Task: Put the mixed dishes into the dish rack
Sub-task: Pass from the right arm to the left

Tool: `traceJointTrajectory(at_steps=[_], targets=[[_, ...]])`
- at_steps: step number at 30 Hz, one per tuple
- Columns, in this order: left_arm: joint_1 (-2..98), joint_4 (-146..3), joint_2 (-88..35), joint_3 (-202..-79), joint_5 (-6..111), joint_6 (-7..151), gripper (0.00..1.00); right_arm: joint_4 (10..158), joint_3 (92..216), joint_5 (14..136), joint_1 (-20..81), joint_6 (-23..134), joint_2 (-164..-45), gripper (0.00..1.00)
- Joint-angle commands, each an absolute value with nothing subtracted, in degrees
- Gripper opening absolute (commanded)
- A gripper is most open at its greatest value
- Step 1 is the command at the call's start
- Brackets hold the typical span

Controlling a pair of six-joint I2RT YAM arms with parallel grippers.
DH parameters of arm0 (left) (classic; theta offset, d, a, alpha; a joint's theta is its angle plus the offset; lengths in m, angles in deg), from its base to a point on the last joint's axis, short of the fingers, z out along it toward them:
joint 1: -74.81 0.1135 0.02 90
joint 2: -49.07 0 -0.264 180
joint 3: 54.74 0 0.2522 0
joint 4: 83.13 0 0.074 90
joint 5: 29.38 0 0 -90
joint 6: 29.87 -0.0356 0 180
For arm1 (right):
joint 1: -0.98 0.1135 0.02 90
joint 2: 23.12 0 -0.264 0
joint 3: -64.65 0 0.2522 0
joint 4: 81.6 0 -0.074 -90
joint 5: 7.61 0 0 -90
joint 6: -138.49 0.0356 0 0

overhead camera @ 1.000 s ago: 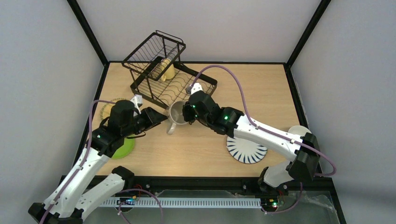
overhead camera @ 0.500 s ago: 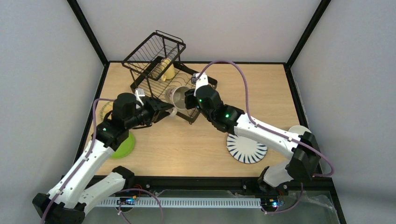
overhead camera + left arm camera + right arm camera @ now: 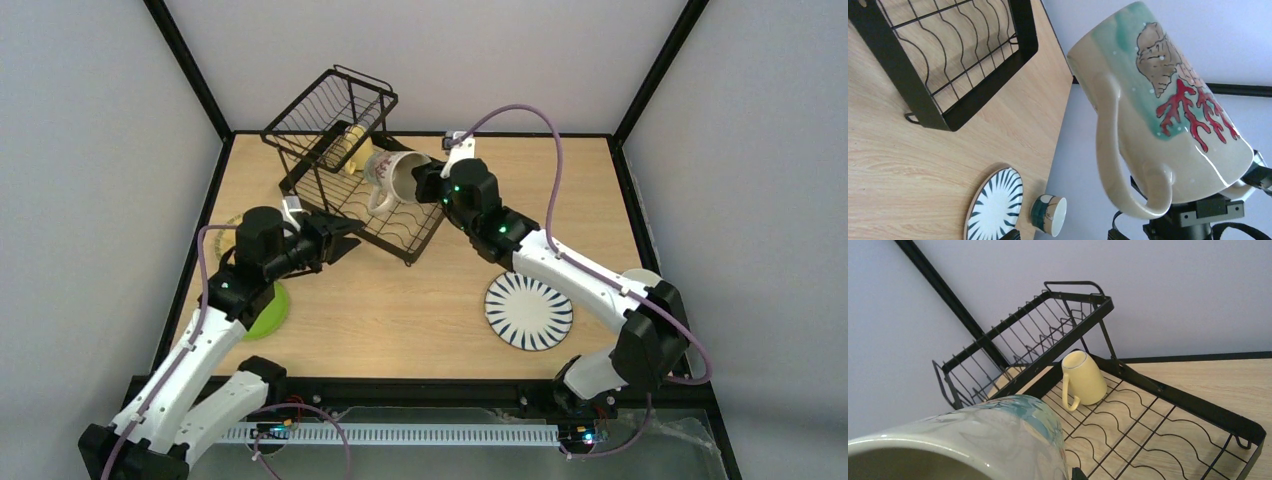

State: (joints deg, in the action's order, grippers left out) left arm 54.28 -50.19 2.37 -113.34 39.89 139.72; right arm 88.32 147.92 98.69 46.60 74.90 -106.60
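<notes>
One dish rack (image 3: 385, 232) sits skewed on the table (image 3: 420, 320). A knock from either arm could probably shove it. Two plates show plainly, both on the table: the striped plate (image 3: 529, 311) and the lime-green plate (image 3: 268, 312), which lies partly under the left arm. There are two mugs. The right fingers (image 3: 425, 184) clamp the beige mug (image 3: 393, 178), tipped on its side above the rack. If it slips it may strike the wires or the yellow mug (image 3: 358, 152) already inside, and its handle might snag. One small bowl (image 3: 1049, 215) stands beside the striped plate. The left fingers (image 3: 343, 240) are spread wide and empty near the rack's corner.
</notes>
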Motion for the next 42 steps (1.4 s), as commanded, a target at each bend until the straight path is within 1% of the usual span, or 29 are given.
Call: traceJointTrajectory(at_steps=[1,4,8,16,20,26,31,42], targets=[[55.26,-55.94,1.60,-110.59,37.76,143.47,0.99,98.90,149.49,94.52,44.10,81.39,-103.79,0.00],[56.31,-59.47,0.82,-109.93,37.85,145.51,0.99,99.28,148.91,91.89,43.16,83.29,-103.74,0.00],[57.42,-62.20,-0.99,-112.20,38.82,146.19,0.99,101.42,146.08,88.16,41.76,85.88,-102.84,0.00],[57.68,-71.38,-8.44,-116.71,35.39,150.93,0.99,110.27,140.16,75.41,36.96,92.26,-102.29,0.00],[57.61,-73.69,-11.35,-118.92,32.45,150.65,0.99,112.41,140.27,71.62,35.67,93.00,-102.85,0.00],[57.59,-76.39,-13.72,-118.45,27.90,150.83,0.99,116.84,139.94,66.97,34.08,96.31,-104.41,0.00],[57.59,-78.13,-14.66,-117.64,26.39,151.49,0.99,118.62,141.23,64.20,33.68,98.09,-106.23,0.00],[56.33,-84.99,-19.26,-120.48,22.67,152.77,0.99,123.90,142.84,58.61,33.58,103.07,-112.09,0.00]])
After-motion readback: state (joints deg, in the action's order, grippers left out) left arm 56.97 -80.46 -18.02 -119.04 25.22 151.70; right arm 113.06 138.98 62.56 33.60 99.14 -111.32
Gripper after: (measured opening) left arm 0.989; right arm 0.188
